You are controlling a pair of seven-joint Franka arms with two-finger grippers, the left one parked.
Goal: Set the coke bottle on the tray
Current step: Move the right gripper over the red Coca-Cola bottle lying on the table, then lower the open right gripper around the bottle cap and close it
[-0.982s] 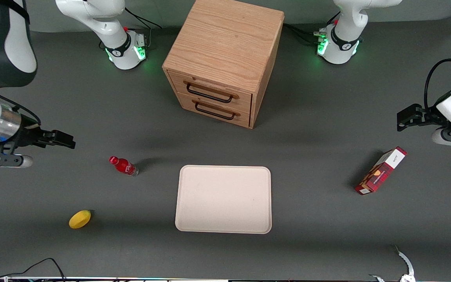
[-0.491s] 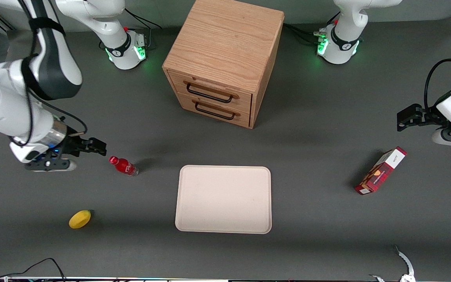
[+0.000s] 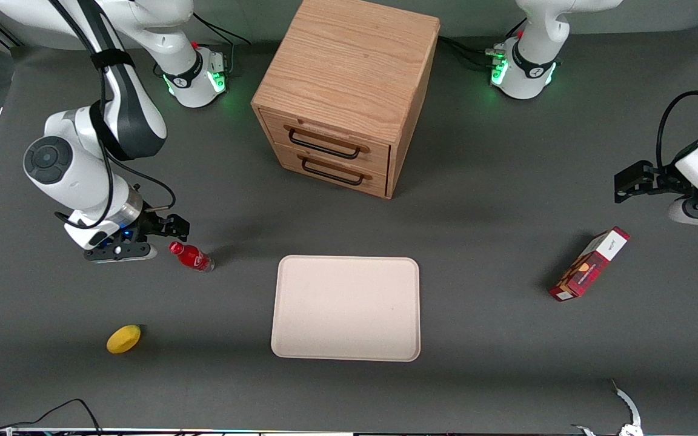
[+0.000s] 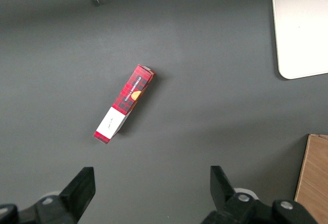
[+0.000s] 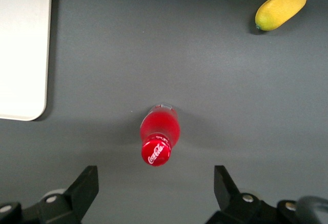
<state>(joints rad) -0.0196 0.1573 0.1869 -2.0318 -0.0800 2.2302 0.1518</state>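
- The bottle (image 3: 192,257) stands upright on the table (image 3: 506,363), free of any grip, between the table's working-arm end and the tray (image 3: 345,308), a little farther from the front camera than the tray's nearest corner.
- The gripper (image 3: 170,233) hovers just beside the bottle's cap, toward the working arm's end of the table; in the wrist view the jaws are spread wide, holding nothing, and the bottle (image 5: 159,134) sits roughly midway between the fingers (image 5: 86,187) but ahead of them.
- To do this step well, I judge the gripper should centre over the cap, come straight down, and close on the body below the cap, since a nudge at the top could tip a narrow upright bottle.
- The tray (image 5: 23,49) is empty and wide, with a low rim; a modest lift should clear it.
- Open room: bare table lies between bottle and tray.
- The lemon (image 3: 123,338) lies nearer the front edge, well apart.
- The cabinet (image 3: 344,91) stands toward the back edge, and the carton (image 3: 589,264) lies toward the parked arm's end, both off the path.
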